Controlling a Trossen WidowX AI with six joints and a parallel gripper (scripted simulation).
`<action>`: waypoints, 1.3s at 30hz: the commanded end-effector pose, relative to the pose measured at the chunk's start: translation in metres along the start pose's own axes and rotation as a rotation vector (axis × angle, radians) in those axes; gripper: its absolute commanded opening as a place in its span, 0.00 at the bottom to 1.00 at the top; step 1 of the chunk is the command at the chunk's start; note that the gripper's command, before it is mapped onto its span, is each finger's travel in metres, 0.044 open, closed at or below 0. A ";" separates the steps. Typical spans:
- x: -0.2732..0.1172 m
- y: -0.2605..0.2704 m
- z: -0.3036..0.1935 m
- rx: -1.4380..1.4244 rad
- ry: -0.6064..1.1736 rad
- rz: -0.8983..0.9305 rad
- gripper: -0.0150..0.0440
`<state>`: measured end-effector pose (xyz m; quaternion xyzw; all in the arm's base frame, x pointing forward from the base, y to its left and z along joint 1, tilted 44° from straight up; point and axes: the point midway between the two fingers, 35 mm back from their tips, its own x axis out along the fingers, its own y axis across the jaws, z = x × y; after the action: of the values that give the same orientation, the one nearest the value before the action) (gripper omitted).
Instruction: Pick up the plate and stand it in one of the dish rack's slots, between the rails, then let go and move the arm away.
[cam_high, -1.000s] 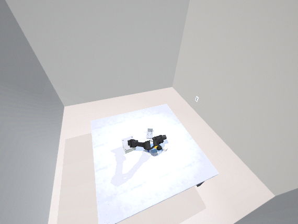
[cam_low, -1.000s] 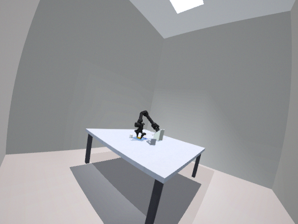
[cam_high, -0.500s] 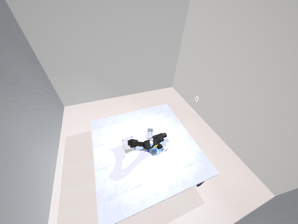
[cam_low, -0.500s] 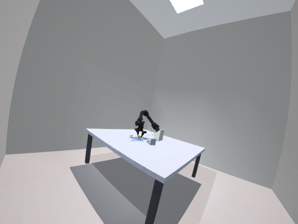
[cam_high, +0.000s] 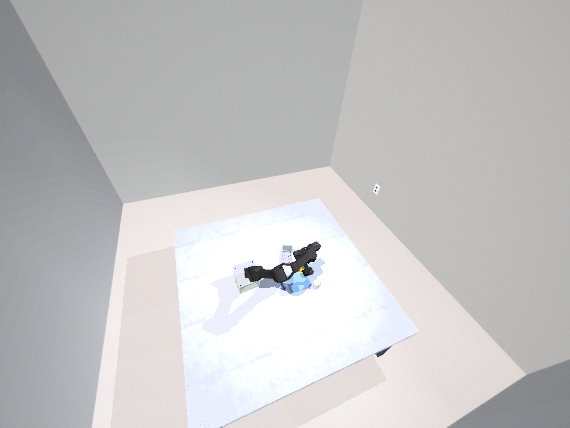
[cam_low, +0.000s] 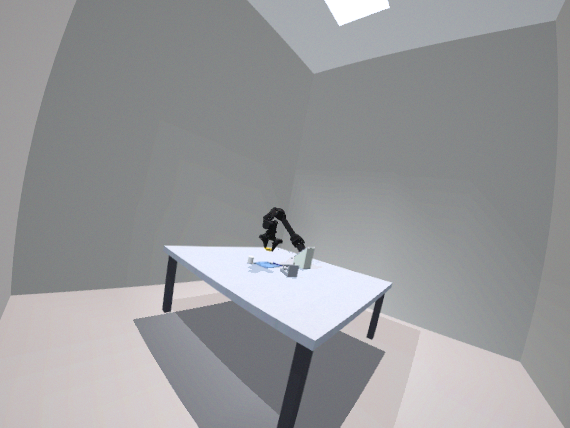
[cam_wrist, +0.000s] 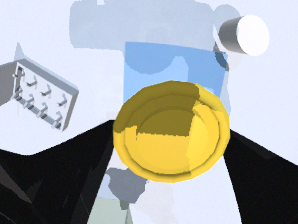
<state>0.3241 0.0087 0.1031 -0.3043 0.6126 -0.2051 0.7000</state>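
Above the blue mat (cam_high: 298, 283) (cam_low: 266, 264) (cam_wrist: 150, 57), the yellow plate (cam_high: 301, 269) (cam_low: 268, 249) (cam_wrist: 172, 132) hangs in the tool (cam_high: 303, 269) (cam_low: 269, 248) (cam_wrist: 172, 131), clear of the worktop (cam_high: 280, 345) (cam_low: 300, 300) (cam_wrist: 280, 90). The fingers are clamped on opposite edges of the plate, spanning its full width; such a grip probably serves to centre the disc and leave its face unobstructed. The plate lies roughly flat, face toward the wrist camera, an attitude suited to lifting but not to a narrow slot. The dish rack (cam_high: 286, 254) (cam_low: 290, 270) (cam_wrist: 42, 95), with rows of short pegs, stands beside the mat; its rails presumably keep a plate on edge. A white cylinder (cam_high: 316, 285) (cam_low: 250, 260) (cam_wrist: 251, 35) stands at the mat's other side. The grasp appears complete and placement remains. Next, the plate should be carried over the rack and turned upright, aligned with a slot; a skewed approach could catch the rim on the pegs or twist it in the grip.
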 end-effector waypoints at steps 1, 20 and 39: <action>-0.024 0.001 0.002 0.012 -0.007 0.003 0.25; -0.065 0.040 -0.017 0.153 -0.008 0.003 0.25; -0.060 0.107 -0.066 0.448 0.005 0.004 0.25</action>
<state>0.2427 0.1159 0.0747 -0.1430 0.5492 -0.3345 0.7524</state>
